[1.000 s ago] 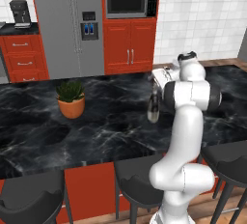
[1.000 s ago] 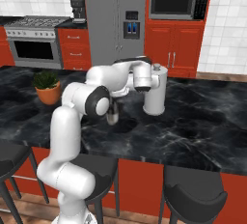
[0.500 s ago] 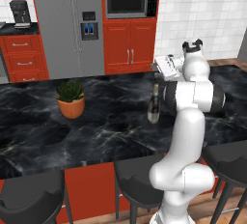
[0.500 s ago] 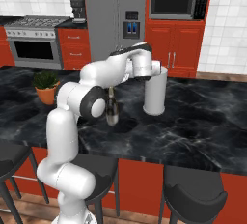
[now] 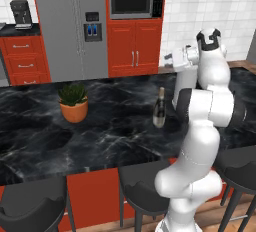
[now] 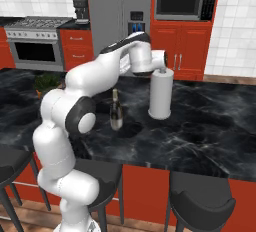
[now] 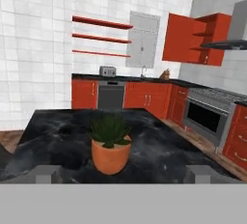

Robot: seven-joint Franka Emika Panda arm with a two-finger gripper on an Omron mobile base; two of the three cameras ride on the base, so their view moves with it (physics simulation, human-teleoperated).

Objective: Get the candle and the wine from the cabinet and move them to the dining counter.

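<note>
Wine (image 5: 159, 108) stands upright on the dining surface (image 5: 100, 131), black marble w/ white veining, roughly mid-slab in the left base view and at 9 o'clock from the arm's elbow, just beside it. In the right base view the bottle (image 6: 116, 112) sits at 3 o'clock of the dark elbow joint, nothing gripping it, gold-foil neck up, pale label facing the cam.

End effector (image 7: 123, 172) fingers spread wide apart, nothing between them; the two grey tips (image 7: 47, 172) sit at the bottom corners of the hand view, far from each other. The hand looks level along the surface at a potted plant (image 7: 110, 148), which is dead centre at 12 o'clock from the tips, terracotta pot w/ green spiky leaves. In the left base view the plant (image 5: 73, 103) is at 9 o'clock of the wine, well apart.

Tall white paper-towel roll (image 6: 161, 93) stands upright on the surface at 3 o'clock from the bottle in the right base view, near it, w/ the wrist right above its top.

Hand view, far background at 1 o'clock: red wall cabinet (image 7: 193, 37) w/ door swung open. Can't tell what's inside. Dark stools (image 6: 200, 203) are tucked under the near edge of the surface.
</note>
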